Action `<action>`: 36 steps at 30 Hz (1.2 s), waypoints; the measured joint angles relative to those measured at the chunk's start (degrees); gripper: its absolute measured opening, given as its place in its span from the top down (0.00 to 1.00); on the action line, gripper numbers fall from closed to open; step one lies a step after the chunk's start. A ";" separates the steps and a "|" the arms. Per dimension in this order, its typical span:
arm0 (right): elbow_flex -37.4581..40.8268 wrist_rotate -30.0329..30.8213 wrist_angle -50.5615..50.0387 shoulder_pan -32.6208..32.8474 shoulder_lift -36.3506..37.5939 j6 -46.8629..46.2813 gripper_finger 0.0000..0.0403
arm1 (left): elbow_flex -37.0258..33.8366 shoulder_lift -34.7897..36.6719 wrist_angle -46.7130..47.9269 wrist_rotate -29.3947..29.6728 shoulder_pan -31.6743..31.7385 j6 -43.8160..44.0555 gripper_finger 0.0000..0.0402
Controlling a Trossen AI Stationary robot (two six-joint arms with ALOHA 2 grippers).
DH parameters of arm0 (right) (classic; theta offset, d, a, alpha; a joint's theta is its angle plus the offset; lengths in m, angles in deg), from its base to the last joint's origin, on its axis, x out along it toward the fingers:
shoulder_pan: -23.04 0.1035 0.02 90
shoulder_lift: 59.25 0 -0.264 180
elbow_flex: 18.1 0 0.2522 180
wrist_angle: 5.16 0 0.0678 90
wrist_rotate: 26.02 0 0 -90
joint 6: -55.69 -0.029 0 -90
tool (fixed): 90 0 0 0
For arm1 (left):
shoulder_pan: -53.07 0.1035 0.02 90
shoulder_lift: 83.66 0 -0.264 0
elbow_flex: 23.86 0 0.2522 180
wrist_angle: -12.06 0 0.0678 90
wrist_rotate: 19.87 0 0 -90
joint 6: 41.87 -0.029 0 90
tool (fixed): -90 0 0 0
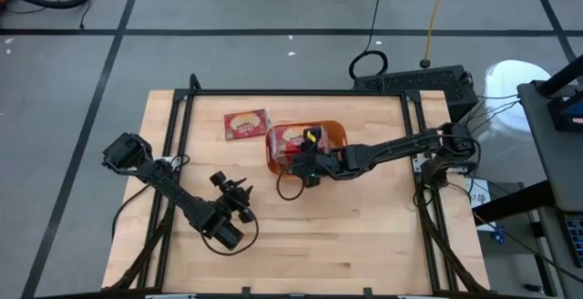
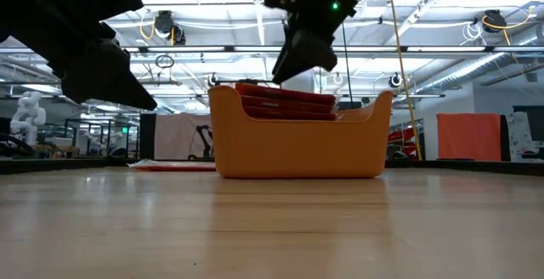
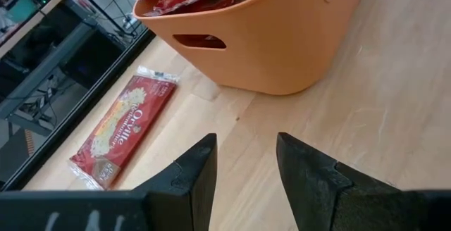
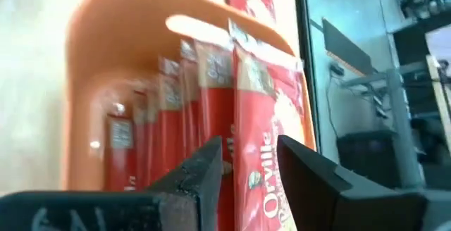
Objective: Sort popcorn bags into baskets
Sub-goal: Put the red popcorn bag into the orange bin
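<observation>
High view: a light wooden table (image 1: 364, 235) with a black frame along its edges stands on a grey floor crossed by dark lines, with cables and a keyboard beyond its far edge. The orange bin (image 1: 333, 135) sits near the table's middle, toward the far side, with red popcorn bags (image 1: 290, 140) inside it. One loose popcorn bag (image 1: 246, 124) lies flat on the wood just beside the bin, on its left. The right gripper (image 1: 308, 160) hangs over the bin's middle. The left gripper (image 1: 239, 193) waits over bare wood, nearer the front and well apart from the bin. Low view: the bin stands upright on the wood, the stacked bags rising just above its rim; the right gripper (image 2: 308, 56) is above them. Behind is a large hall with ceiling lights, trusses and an orange panel (image 2: 468, 136) at right. Left wrist view: the left gripper (image 3: 245, 162) has its fingers spread with nothing between them, pointing at bare wood short of the bin (image 3: 296, 41); the loose bag (image 3: 125, 134) lies flat near the table's edge. Right wrist view: the right gripper (image 4: 248, 162) has its fingers parted directly over the bags (image 4: 264, 111) standing on edge in the bin (image 4: 88, 90); whether they touch a bag cannot be told.
</observation>
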 joint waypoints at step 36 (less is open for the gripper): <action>27.61 -34.27 51.14 -17.65 3.85 -23.23 1.00 | 0.04 0.02 -3.91 0.02 -1.12 1.14 0.62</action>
